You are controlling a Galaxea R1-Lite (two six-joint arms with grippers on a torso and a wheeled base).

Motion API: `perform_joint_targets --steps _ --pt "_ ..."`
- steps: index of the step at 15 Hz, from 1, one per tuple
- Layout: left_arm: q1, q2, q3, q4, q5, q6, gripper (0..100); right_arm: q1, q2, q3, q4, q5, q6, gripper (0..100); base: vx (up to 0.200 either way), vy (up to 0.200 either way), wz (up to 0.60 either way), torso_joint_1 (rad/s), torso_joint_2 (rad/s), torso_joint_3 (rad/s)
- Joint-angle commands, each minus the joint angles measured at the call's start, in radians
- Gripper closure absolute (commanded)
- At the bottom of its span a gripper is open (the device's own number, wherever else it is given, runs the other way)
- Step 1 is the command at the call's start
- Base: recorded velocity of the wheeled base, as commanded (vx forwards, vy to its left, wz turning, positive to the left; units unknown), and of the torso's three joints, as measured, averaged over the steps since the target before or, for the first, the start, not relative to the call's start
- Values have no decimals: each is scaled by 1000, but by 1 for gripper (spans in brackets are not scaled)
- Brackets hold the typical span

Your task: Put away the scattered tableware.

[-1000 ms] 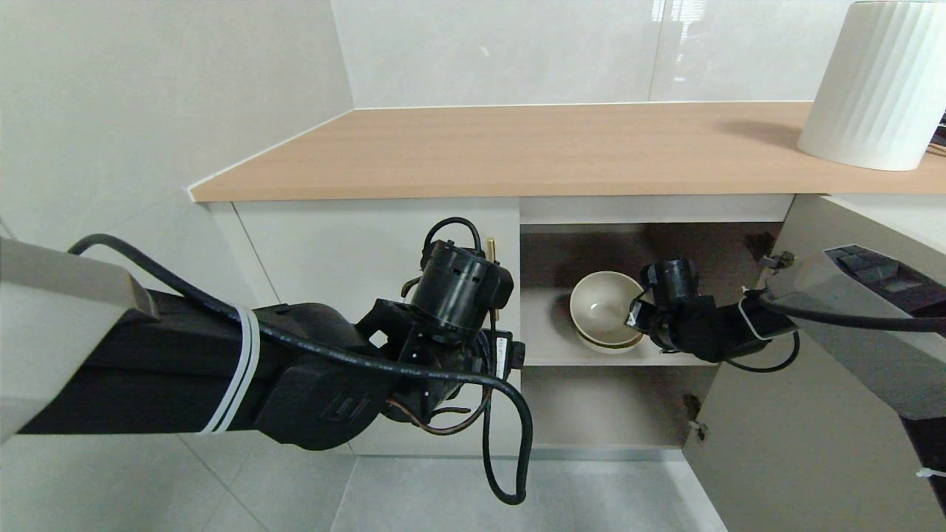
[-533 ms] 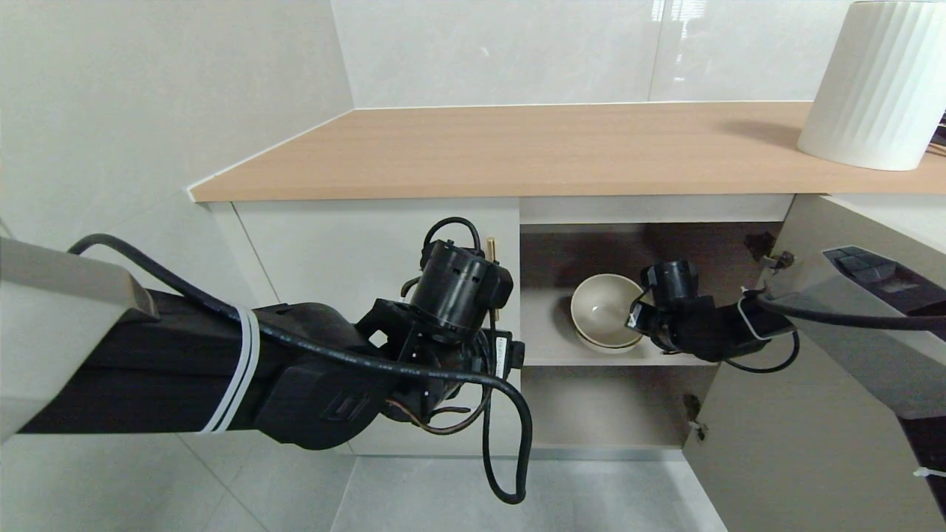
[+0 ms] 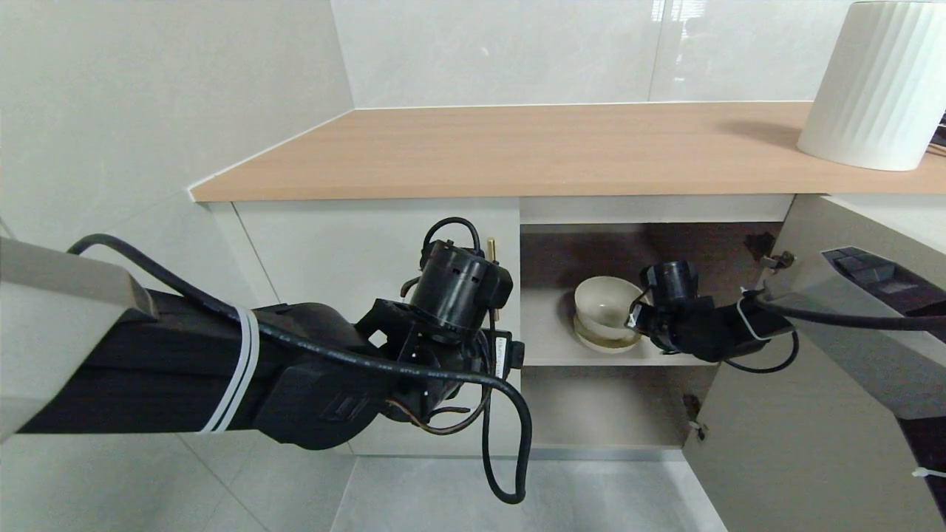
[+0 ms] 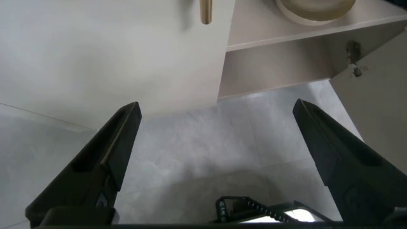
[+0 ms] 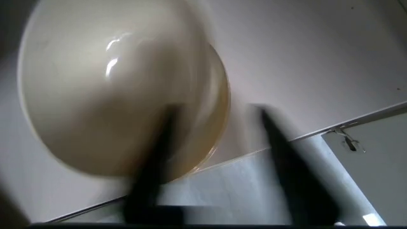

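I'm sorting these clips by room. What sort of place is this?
Most likely a kitchen: a wooden countertop, a glossy tiled wall, and a bowl on a shelf inside the open cabinet.

black left arm [image 3: 318, 384], grey upper link [image 3: 59, 325], white band [image 3: 240, 369], looping black cables [image 3: 510, 428]; right arm [image 3: 702, 329] black, grey link.

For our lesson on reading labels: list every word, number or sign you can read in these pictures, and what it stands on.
No text can be read.
The white label on the left arm's wrist: print too small to read.
The dark buttons on the right arm: no legible marks.
The bowl and the counter: no print visible.
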Motion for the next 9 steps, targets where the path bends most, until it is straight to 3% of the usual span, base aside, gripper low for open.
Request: perform_joint_targets --steps 1,4,6,9 --pt "0 1 0 0 0 0 0 1 -1 2 0 1 0 0 0 0 0 0 0 0" --pt "3 -1 0 0 0 0 0 5 -23 9 2 1 2 0 0 0 0 0 0 0" --pt "8 -1 0 0 0 -3 0 25 -96 37 78 15 12 0 0 0 0 0 0 0" --pt "20 -5 0 0 -6 -17 0 63 -246 112 233 165 39 0 0 0 0 0 0 0"
